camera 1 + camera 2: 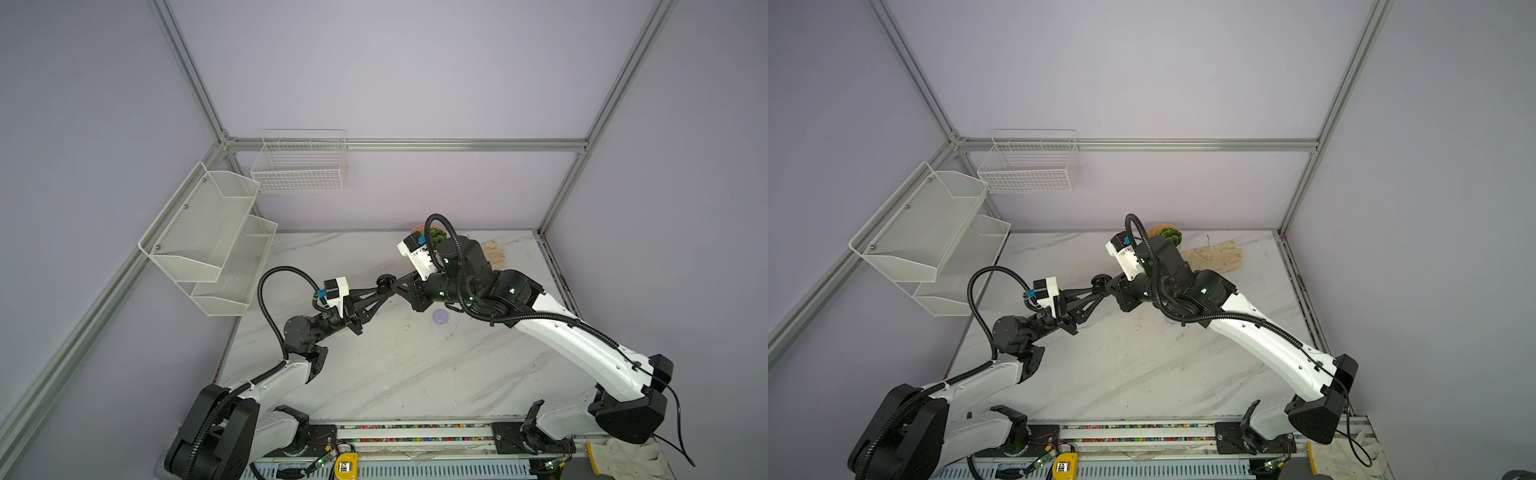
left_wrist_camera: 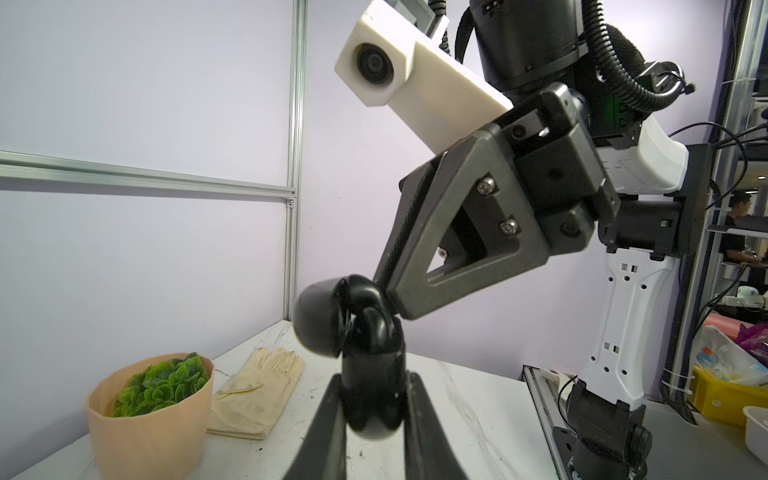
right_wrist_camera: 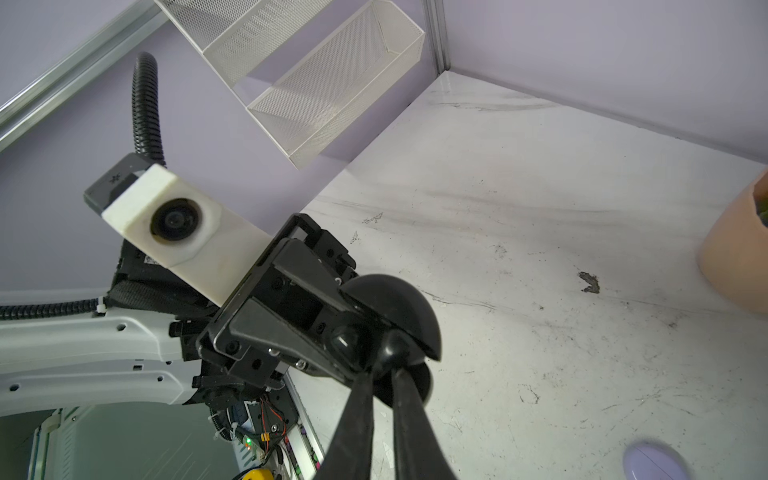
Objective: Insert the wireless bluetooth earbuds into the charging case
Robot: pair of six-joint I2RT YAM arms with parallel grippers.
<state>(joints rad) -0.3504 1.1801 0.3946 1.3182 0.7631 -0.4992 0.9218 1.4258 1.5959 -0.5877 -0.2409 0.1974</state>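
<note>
blk case (image 2: 353,324), prob. open, betw. both end effectors (image 2: 374,384) (image 3: 380,372)

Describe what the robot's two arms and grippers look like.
The left arm and right arm have white shells, black joints and black ribbed cable hoses. The left gripper and right gripper have black triangular open-frame fingers and a white camera block each.

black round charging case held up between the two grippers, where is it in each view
Top view: the black round charging case is near picture centre, just below mid-height.
Top view: case sits left of centre, same height.
Left wrist: case centre, lower half.
Right wrist: case centre, lower half.
Shared landmark: the green plant in a peach pot, seen in all four.
</note>
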